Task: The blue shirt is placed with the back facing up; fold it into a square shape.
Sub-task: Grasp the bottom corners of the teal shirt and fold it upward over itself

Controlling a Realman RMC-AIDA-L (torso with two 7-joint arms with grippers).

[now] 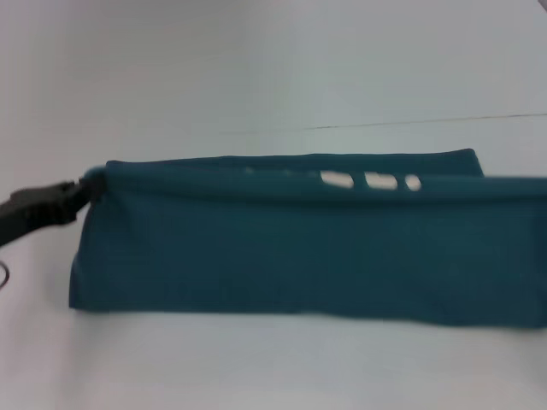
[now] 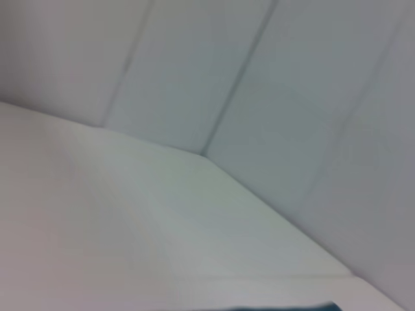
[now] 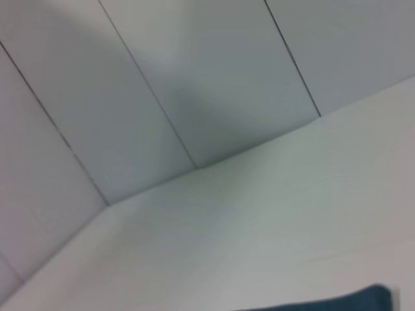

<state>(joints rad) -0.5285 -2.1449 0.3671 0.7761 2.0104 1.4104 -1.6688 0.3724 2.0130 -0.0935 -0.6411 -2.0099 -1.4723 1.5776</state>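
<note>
Shirt [image 1: 299,248] lifted along its upper edge over white table [image 1: 256,68], left gripper [image 1: 84,192] clamped on its corner, right gripper out of view.

dark teal-blue soft cloth shirt [image 1: 299,248]: matt, smooth weave, white print patches near 12 o'clock | white table [image 1: 256,68]: smooth, faint sheen | black left gripper [image 1: 73,198]: matt plastic look

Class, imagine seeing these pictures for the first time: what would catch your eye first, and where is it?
The blue shirt dominates, stretched across the white table with its upper edge lifted. The left gripper pinches that edge at the shirt's left corner. White lettering peeks out along the top fold, right of centre.
</note>
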